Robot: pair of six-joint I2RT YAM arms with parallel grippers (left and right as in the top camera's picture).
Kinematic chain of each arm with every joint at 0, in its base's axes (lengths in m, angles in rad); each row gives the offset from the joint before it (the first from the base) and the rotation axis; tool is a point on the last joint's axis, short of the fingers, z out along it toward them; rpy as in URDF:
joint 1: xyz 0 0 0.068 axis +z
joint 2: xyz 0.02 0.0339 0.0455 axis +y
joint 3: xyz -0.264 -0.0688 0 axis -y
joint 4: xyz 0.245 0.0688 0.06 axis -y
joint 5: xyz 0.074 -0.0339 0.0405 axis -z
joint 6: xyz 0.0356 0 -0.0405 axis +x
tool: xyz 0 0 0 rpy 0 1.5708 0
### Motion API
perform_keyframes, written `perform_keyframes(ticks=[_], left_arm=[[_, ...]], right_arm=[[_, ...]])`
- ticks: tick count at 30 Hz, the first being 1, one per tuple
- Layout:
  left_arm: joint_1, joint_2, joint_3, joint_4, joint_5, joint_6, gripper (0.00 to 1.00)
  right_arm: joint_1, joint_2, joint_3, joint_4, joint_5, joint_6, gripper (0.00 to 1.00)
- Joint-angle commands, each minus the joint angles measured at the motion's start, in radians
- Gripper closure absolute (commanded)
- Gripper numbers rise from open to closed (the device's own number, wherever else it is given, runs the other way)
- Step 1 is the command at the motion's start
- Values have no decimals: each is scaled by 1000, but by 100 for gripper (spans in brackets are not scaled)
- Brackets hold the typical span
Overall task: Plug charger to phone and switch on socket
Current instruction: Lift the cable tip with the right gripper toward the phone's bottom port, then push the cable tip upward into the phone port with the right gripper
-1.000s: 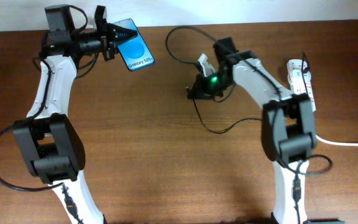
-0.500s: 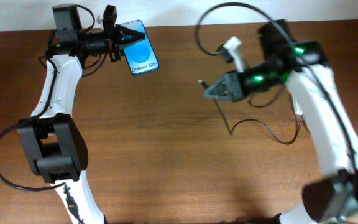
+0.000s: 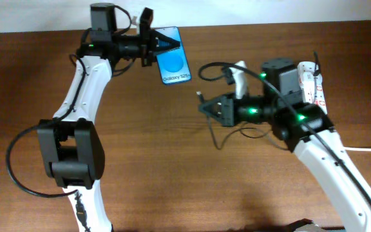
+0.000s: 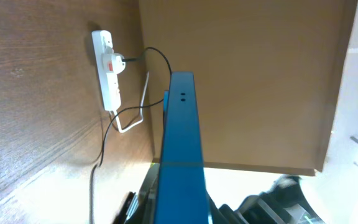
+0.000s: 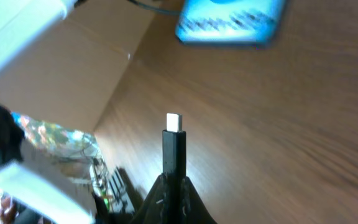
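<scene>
My left gripper (image 3: 152,44) is shut on the phone (image 3: 173,55), blue screen with dark "Galaxy S25" lettering, held above the table's far side. In the left wrist view the phone (image 4: 180,155) shows edge-on, its bottom port facing away. My right gripper (image 3: 210,107) is shut on the charger (image 3: 201,98), whose metal tip points to the far side, below and right of the phone. In the right wrist view the charger plug (image 5: 174,146) stands out of the jaws (image 5: 174,186) toward the blurred phone (image 5: 232,22). The socket (image 3: 313,80) lies at the right.
The charger's black cable (image 3: 240,134) loops on the table under my right arm. A thick white cord (image 3: 366,149) runs from the socket to the right edge. The socket also shows in the left wrist view (image 4: 107,65) with a red switch.
My left gripper has carried the phone right, toward the middle. My right arm has swung back and higher, bringing the charger tip closer to the phone.
</scene>
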Motion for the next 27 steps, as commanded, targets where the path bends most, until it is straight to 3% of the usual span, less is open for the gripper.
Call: perform_keyframes(ticks=[1, 8, 17, 27], left_arm=[[-27, -11, 18, 14, -31, 0, 100], [-32, -11, 18, 90, -13, -53, 100], [-32, -11, 18, 142, 47, -129, 100], [-31, -11, 18, 142, -3, -180, 100]], right_arm=[[89, 64, 6, 59, 125, 197, 96], [146, 137, 6, 150, 168, 319, 96], [133, 137, 6, 227, 171, 319, 96], [112, 137, 7, 256, 190, 319, 96]])
